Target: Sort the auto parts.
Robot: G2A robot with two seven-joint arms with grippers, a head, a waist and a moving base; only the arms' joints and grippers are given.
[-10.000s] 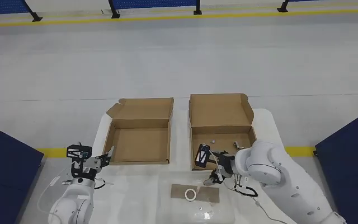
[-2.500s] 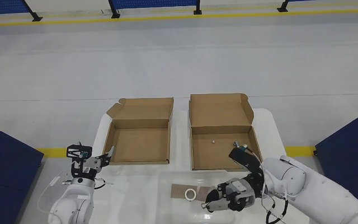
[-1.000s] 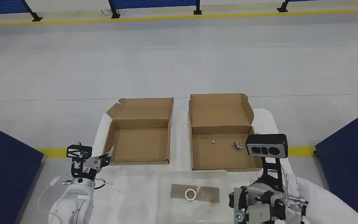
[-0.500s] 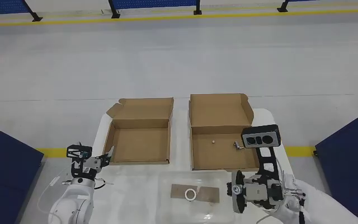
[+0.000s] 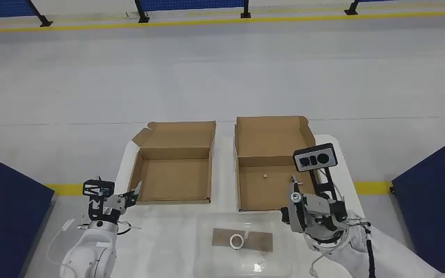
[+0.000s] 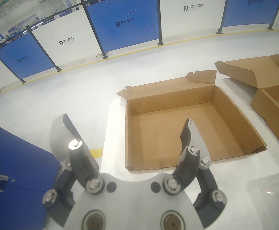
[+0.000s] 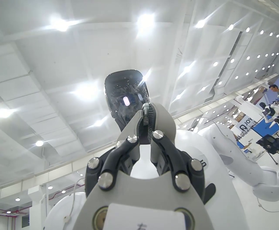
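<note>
Your right gripper (image 7: 145, 118) points up toward the ceiling, its fingertips pinched tight on a small metal part (image 7: 145, 108). Your left gripper (image 6: 126, 122) hangs spread wide, with the open cardboard box (image 6: 170, 99) just ahead of its fingertips.

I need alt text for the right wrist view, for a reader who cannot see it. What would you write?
The right gripper is shut on a small metal part, pinched at its very tip. The gripper points upward, with a white ceiling and its bright lamps behind it.
</note>
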